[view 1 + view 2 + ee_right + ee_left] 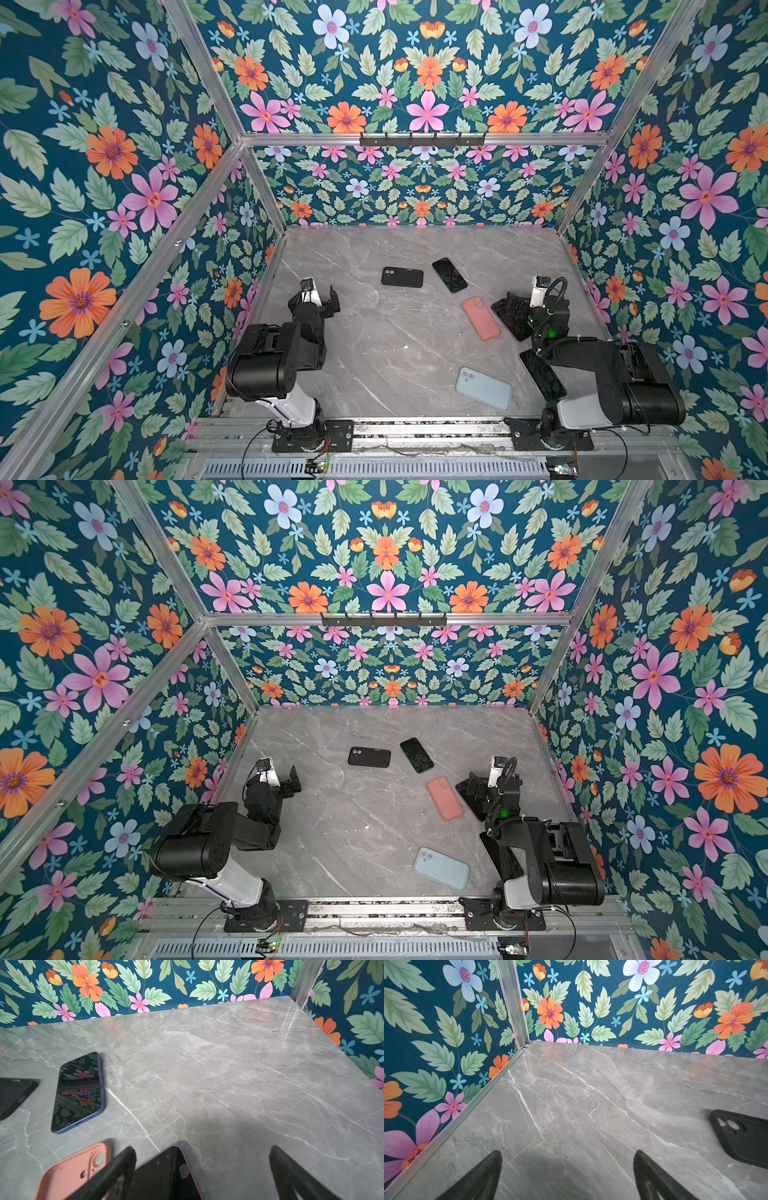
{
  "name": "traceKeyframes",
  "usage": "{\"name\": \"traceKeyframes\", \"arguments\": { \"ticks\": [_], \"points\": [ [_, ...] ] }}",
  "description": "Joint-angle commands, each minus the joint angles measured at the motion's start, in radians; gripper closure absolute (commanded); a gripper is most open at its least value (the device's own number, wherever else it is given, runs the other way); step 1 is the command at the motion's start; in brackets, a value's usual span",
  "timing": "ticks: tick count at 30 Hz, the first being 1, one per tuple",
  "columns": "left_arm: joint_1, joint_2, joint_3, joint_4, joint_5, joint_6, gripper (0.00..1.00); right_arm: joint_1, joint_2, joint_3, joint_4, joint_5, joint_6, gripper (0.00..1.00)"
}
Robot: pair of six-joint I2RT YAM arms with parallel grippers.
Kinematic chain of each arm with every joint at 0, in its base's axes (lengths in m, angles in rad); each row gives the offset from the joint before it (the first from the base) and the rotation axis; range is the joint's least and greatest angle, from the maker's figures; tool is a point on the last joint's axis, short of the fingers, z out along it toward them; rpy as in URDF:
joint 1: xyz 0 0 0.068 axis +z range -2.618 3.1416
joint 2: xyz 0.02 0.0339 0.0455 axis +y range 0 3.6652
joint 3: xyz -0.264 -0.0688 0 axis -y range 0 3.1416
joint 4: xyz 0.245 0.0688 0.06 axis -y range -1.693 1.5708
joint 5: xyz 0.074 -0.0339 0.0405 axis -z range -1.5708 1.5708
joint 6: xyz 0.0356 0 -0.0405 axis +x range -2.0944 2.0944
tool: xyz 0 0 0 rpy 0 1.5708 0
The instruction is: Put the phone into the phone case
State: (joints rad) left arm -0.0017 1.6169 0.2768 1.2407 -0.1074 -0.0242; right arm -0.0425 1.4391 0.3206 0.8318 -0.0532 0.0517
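Black jaws on both arms, spread wide, nothing held in either set. From my seat the right gripper (202, 1148) hangs low over one corner of a dark phone (166, 1172) with a pinkish edge, lying screen up. On the wrist cam that corner pokes in between the fingers, closer to one than the other. Can't tell if anything is actually touching it.

Just beside that phone lies a salmon case (481, 318), flat on the table, camera cutouts showing. They're close, but I see a sliver of marble between them.

Over on the other side, the left gripper (568, 1154) sits above bare grey marble table (374, 340), near the left wall. A black case (745, 1136) lies off to its side, near but not touching.

Further out, toward the back middle of the table, that black case has a blue-edged phone (449, 275) next to it. The phone is screen up and mirroring the wallpaper, with a small gap between the two.

Down near the front edge there's a light blue case (484, 388) on its own. A third phone (540, 374), dark, is half hidden under the right arm.

Floral walls (124, 187) box in the sides and back.
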Motion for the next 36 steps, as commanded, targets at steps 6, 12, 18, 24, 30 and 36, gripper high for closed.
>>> {"name": "traceKeyframes", "arguments": {
  "ticks": [6,12,18,24,30,36],
  "points": [
    [-0.002,-0.003,-0.004,0.032,-0.006,0.001,0.0,0.001,-0.002,-0.002,0.029,-0.007,-0.007,0.01],
    [-0.002,-0.003,-0.004,0.033,-0.002,0.001,0.0,0.0,-0.001,-0.003,0.032,-0.005,-0.007,0.01],
    [-0.001,-0.003,-0.005,0.036,0.002,0.001,0.0,-0.048,-0.003,-0.001,0.026,-0.084,0.025,0.01],
    [-0.002,-0.002,-0.005,0.035,0.002,0.0,0.0,-0.049,-0.003,-0.002,0.026,-0.082,0.023,0.01],
    [-0.001,-0.002,-0.005,0.035,-0.001,0.001,0.0,-0.05,-0.003,-0.001,0.026,-0.083,0.023,0.01],
    [-0.022,-0.127,0.042,-0.166,-0.208,-0.04,0.0,0.001,-0.133,0.091,-0.245,0.047,0.009,0.01]
  ]
}}
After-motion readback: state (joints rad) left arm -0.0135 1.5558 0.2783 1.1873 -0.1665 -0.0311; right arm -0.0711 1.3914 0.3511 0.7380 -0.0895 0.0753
